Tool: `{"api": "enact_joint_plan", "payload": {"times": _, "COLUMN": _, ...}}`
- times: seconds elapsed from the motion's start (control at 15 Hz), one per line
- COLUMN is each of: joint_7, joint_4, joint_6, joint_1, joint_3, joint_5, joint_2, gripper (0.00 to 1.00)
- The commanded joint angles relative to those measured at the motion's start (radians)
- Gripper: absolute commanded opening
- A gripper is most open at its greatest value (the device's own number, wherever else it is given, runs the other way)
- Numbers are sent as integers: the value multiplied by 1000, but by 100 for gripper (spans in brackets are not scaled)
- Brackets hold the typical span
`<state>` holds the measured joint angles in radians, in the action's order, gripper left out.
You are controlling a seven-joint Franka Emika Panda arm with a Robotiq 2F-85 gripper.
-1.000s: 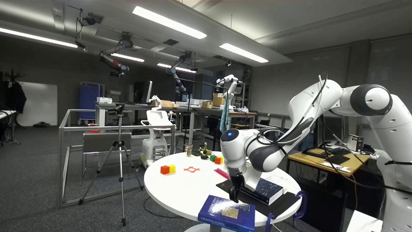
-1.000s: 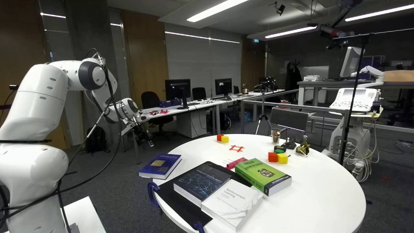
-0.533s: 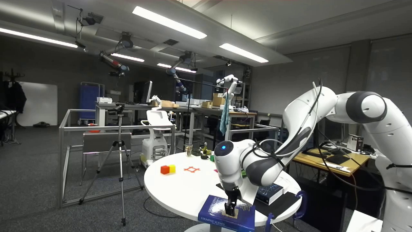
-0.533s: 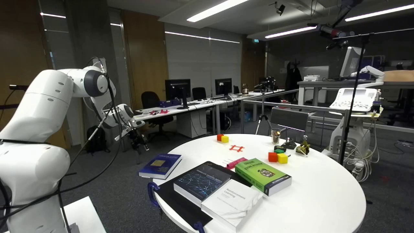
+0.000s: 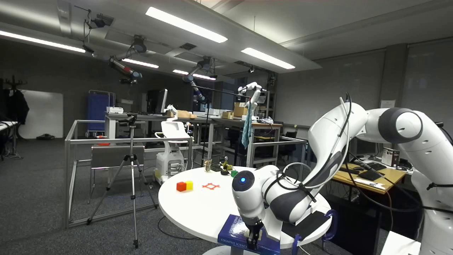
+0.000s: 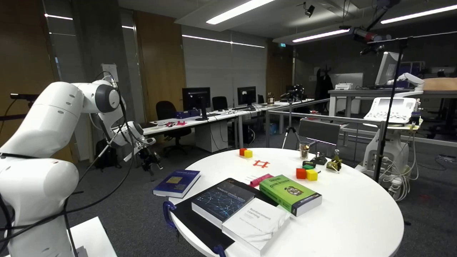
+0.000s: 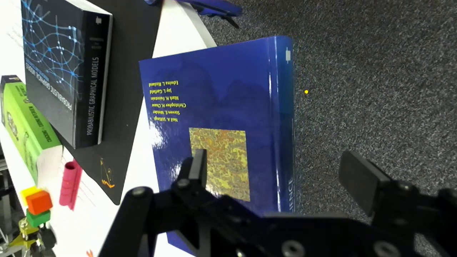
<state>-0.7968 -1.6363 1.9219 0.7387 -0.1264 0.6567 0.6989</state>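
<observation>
Exterior views share table; wrist view faces down.

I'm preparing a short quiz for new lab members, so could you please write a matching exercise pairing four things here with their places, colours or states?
1) gripper
2) Cognitive Science book
3) Reinforcement Learning book
4) tripod

A) standing on the floor
B) white cover
C) jaws open
D) blue, overhanging the edge of the table

Pairs: 1-C, 2-D, 3-B, 4-A

The glossy blue book — closed, face up — lies flat, overhanging the white table.
</observation>
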Motion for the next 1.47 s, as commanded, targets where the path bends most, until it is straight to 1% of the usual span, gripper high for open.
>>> {"api": "enact_joint_plan", "payload": {"times": 0.0, "joint_7": 42, "joint_4": 77, "joint_6": -98, "joint_1": 56, "joint_3": 25, "joint_5": 50, "joint_2": 55, "gripper": 100}}
{"api": "enact_joint_plan", "payload": {"times": 0.27, "joint_7": 86, "joint_4": 136, "joint_6": -194, "joint_1": 103, "joint_3": 36, "joint_5": 113, "joint_2": 116, "gripper": 100}}
{"api": "enact_joint_plan", "payload": {"times": 0.4, "joint_7": 115, "joint_4": 159, "joint_6": -222, "joint_1": 121, "joint_3": 40, "joint_5": 149, "joint_2": 144, "gripper": 100}}
{"api": "enact_joint_plan", "payload": {"times": 0.8, "joint_7": 198, "joint_4": 207, "joint_6": -228, "joint_1": 140, "joint_3": 45, "joint_5": 244, "joint_2": 217, "gripper": 100}}
{"api": "enact_joint_plan", "payload": {"times": 0.93, "joint_7": 197, "joint_4": 223, "joint_6": -230, "joint_1": 144, "joint_3": 51, "joint_5": 268, "joint_2": 237, "gripper": 100}}
{"api": "enact_joint_plan", "payload": {"times": 1.13, "joint_7": 161, "joint_4": 259, "joint_6": -231, "joint_1": 153, "joint_3": 62, "joint_5": 295, "joint_2": 277, "gripper": 100}}
{"api": "enact_joint_plan", "payload": {"times": 1.4, "joint_7": 116, "joint_4": 308, "joint_6": -250, "joint_1": 171, "joint_3": 79, "joint_5": 300, "joint_2": 328, "gripper": 100}}
